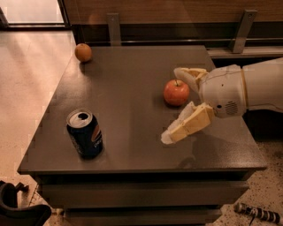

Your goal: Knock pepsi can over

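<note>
Dark grey worktop (132,79) fills the middle of the view, with pale speckled floor (31,75) at its 9 o'clock side and a wood-panelled wall (177,11) along the 12 o'clock edge. At 11 o'clock, on the far corner, sits an orange (83,52). At 8 o'clock, close to the near-left corner, the pepsi can (85,133) stands upright, its silver top open and its logo facing toward 4 o'clock; it is well apart from everything else on the worktop. Slightly toward 2 o'clock from the centre rests a red apple (176,92). The hand (170,105) reaches in from 3 o'clock on a white arm (261,86), its two cream fingers (190,124) spread wide with nothing gripped. One finger lies at the apple's 1 o'clock, the other at its 5 o'clock, so the fruit shows between them; whether either finger touches it I cannot tell. The hand is well apart from the can, which lies at its 8 o'clock.
</note>
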`<state>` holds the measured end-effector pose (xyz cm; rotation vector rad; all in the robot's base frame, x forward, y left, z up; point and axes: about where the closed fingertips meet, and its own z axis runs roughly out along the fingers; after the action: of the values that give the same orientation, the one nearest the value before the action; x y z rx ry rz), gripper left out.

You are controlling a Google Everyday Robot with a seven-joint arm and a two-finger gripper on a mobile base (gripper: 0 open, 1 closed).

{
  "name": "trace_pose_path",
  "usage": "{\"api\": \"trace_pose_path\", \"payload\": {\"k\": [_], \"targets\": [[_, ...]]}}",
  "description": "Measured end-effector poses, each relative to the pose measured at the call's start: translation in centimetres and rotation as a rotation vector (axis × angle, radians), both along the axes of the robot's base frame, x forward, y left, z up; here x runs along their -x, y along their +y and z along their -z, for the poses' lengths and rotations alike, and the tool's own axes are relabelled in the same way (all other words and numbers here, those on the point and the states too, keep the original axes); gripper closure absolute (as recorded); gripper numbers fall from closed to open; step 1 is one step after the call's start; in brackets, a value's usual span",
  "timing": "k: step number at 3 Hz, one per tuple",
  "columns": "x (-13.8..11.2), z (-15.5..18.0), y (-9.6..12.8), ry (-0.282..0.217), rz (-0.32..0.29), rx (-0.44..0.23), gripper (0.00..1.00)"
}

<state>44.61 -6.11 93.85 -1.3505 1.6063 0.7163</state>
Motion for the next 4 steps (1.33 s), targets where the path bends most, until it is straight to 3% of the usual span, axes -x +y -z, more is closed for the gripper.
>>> {"api": "trace_pose_path", "payload": {"k": [2, 4], "targets": [[0.3, 0.3, 0.7, -0.006, 0.018, 0.034, 0.00], [2.0, 4.2, 6.8, -0.011, -0.021, 0.030, 0.00]]}}
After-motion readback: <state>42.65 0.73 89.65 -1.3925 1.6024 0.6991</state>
